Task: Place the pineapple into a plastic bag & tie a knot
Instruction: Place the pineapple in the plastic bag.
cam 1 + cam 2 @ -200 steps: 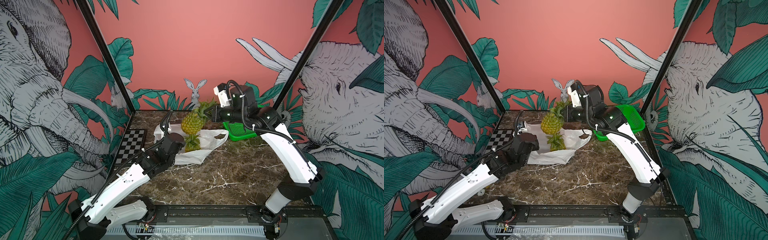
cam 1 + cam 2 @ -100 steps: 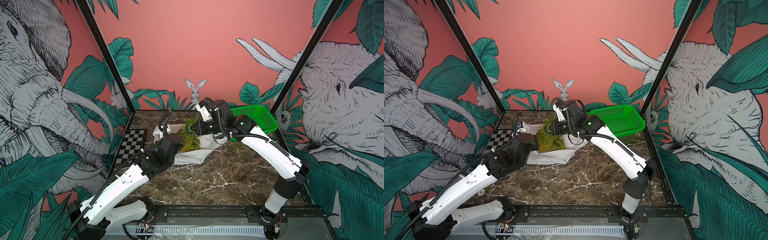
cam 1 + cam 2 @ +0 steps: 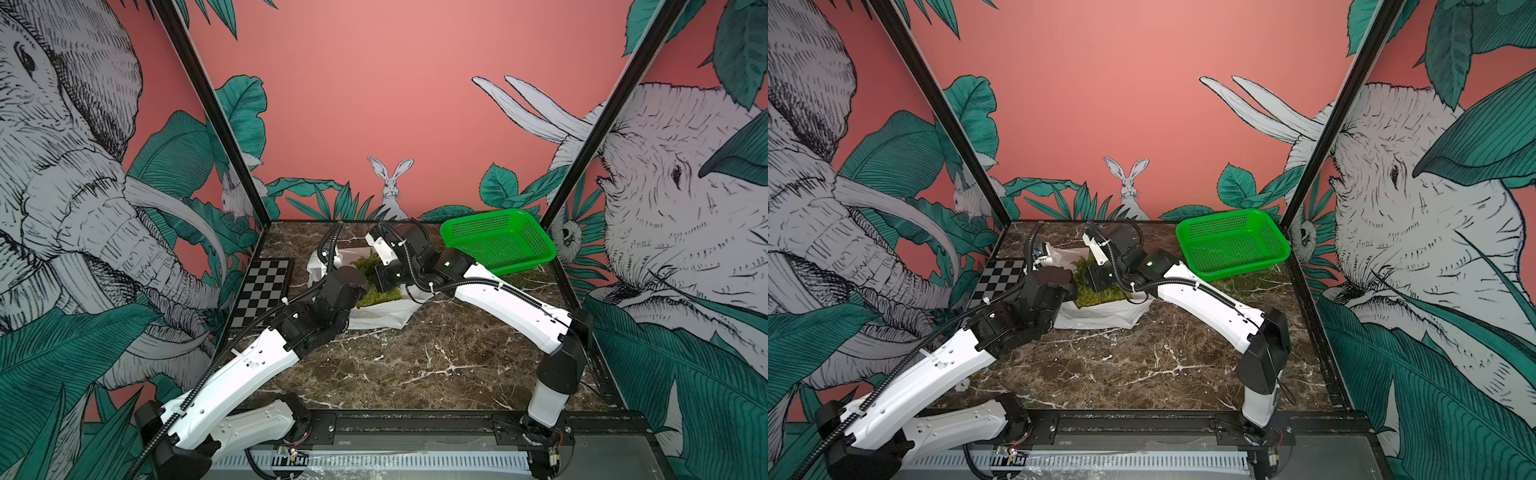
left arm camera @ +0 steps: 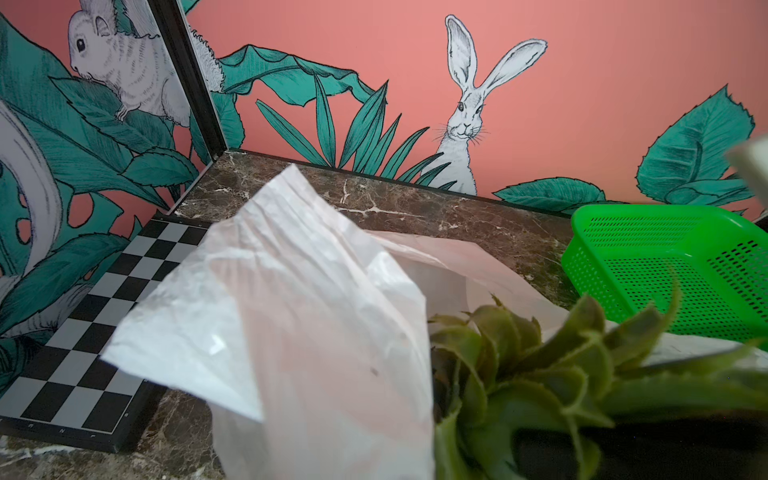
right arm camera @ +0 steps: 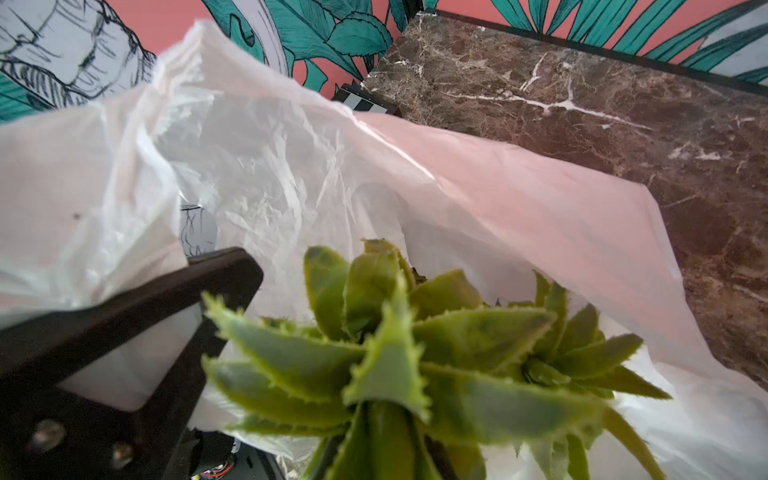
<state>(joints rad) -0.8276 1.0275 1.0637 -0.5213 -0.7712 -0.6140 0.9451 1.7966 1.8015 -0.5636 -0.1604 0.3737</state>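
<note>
Front marble (image 3: 415,365) lies open (plastic bag (image 3: 382,318) and basket (image 3: 519,264) crowd the back).

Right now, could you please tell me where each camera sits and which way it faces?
Top views: high in front, facing down and back; left arm, right arm show.
Left wrist: on left arm, faces the back wall past the plastic bag; own body unclear.
Right wrist: on right arm, faces into the plastic bag over the pineapple; a black tool finger shows.
All share plastic bag and pineapple.
</note>
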